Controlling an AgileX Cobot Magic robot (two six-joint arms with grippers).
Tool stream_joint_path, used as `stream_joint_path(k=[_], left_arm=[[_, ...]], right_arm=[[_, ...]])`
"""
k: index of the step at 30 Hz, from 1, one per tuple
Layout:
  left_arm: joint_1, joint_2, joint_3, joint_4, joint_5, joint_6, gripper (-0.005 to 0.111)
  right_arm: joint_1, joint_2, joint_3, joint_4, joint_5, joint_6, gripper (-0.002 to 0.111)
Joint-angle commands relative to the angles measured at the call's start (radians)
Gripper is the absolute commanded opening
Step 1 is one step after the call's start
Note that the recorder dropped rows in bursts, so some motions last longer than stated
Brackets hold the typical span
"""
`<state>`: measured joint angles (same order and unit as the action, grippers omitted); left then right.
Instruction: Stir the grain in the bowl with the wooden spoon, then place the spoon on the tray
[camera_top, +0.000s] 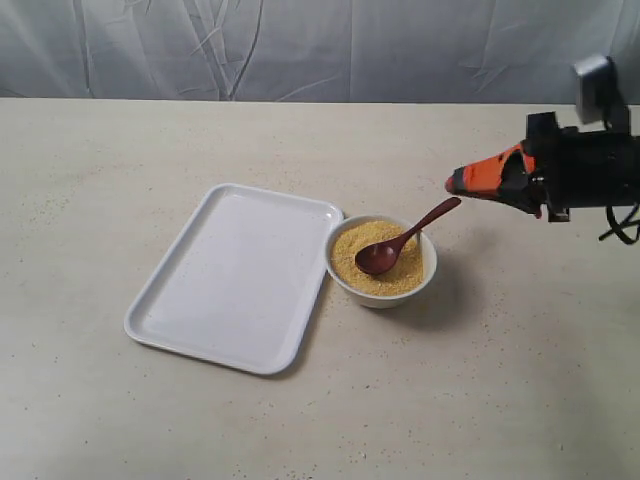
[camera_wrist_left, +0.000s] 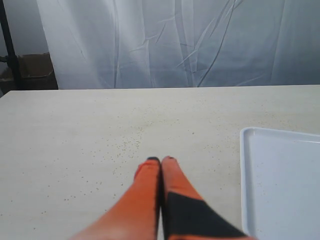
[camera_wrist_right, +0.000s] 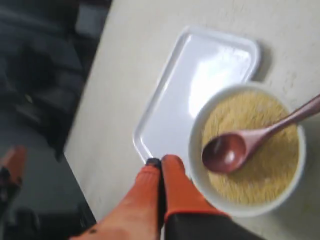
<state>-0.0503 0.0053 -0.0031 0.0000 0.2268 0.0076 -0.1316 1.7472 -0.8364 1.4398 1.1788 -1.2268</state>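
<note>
The white bowl (camera_top: 383, 262) (camera_wrist_right: 246, 150) stands against the right edge of the white tray (camera_top: 235, 275) (camera_wrist_right: 200, 80) and holds yellow-orange grain (camera_top: 400, 272) (camera_wrist_right: 265, 165). The dark wooden spoon (camera_top: 400, 240) (camera_wrist_right: 250, 142) rests in the grain, its handle leaning over the bowl's rim toward the right. My right gripper (camera_top: 452, 184) (camera_wrist_right: 161, 161) hovers shut and empty above and to the right of the bowl, just past the handle's tip. My left gripper (camera_wrist_left: 161, 159) is shut and empty over bare table, left of the tray's rim (camera_wrist_left: 243, 175); the exterior view does not show it.
The pale speckled table (camera_top: 120, 150) runs back to a grey-white cloth backdrop (camera_top: 300, 45). A few loose grains lie scattered on the table (camera_wrist_left: 125, 142). Beyond the table edge in the right wrist view is dark floor (camera_wrist_right: 45, 100).
</note>
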Motion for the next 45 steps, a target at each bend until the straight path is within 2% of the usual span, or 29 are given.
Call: stream_joint_path(k=[1, 2, 3, 4, 5, 7, 11, 13, 15, 18, 23, 25, 27, 30, 32, 37, 45], left_arm=[[-0.001, -0.005, 0.003, 0.0, -0.01, 0.0, 0.0], [-0.001, -0.005, 0.003, 0.0, -0.01, 0.0, 0.0], [-0.001, -0.005, 0.003, 0.0, -0.01, 0.0, 0.0], [-0.001, -0.005, 0.003, 0.0, -0.01, 0.0, 0.0], [-0.001, -0.005, 0.003, 0.0, -0.01, 0.0, 0.0], [-0.001, -0.005, 0.003, 0.0, -0.01, 0.0, 0.0], [-0.001, -0.005, 0.003, 0.0, -0.01, 0.0, 0.0], [-0.001, -0.005, 0.003, 0.0, -0.01, 0.0, 0.0], [-0.001, -0.005, 0.003, 0.0, -0.01, 0.0, 0.0], [-0.001, -0.005, 0.003, 0.0, -0.01, 0.0, 0.0], [-0.001, -0.005, 0.003, 0.0, -0.01, 0.0, 0.0], [-0.001, -0.005, 0.003, 0.0, -0.01, 0.0, 0.0], [-0.001, -0.005, 0.003, 0.0, -0.01, 0.0, 0.0], [-0.001, -0.005, 0.003, 0.0, -0.01, 0.0, 0.0], [-0.001, -0.005, 0.003, 0.0, -0.01, 0.0, 0.0], [-0.001, -0.005, 0.003, 0.0, -0.01, 0.0, 0.0], [-0.001, -0.005, 0.003, 0.0, -0.01, 0.0, 0.0]], right_arm=[[0.217, -0.007, -0.24, -0.733, -0.055, 0.544, -0.001], [0.286, -0.029, -0.286, -1.147, -0.216, 0.88, -0.001], [0.314, -0.044, -0.291, -1.336, -0.303, 1.05, -0.001], [0.337, -0.083, -0.279, -1.591, -0.469, 1.406, -0.001], [0.342, -0.112, -0.261, -1.668, -0.575, 1.541, -0.001], [0.342, -0.175, -0.192, -1.678, -0.838, 1.653, -0.001], [0.371, -0.288, 0.087, -1.532, -1.524, 1.671, -0.001], [0.373, -0.292, 0.21, -1.542, -1.814, 1.777, -0.001], [0.369, -0.266, 0.312, -1.544, -2.006, 1.947, -0.001], [0.369, -0.205, 0.378, -1.62, -2.094, 2.167, -0.001], [0.369, -0.063, 0.385, -1.771, -2.213, 2.451, 0.002], [0.364, -0.014, 0.385, -1.786, -2.282, 2.551, 0.012], [0.352, 0.032, 0.385, -1.837, -2.318, 2.615, 0.026], [0.328, 0.08, 0.385, -1.876, -2.301, 2.625, 0.047], [0.304, 0.102, 0.385, -1.887, -2.278, 2.647, 0.054], [0.249, 0.136, 0.385, -1.933, -2.21, 2.714, 0.055], [0.249, 0.242, 0.27, -1.974, -2.173, 2.763, 0.054]])
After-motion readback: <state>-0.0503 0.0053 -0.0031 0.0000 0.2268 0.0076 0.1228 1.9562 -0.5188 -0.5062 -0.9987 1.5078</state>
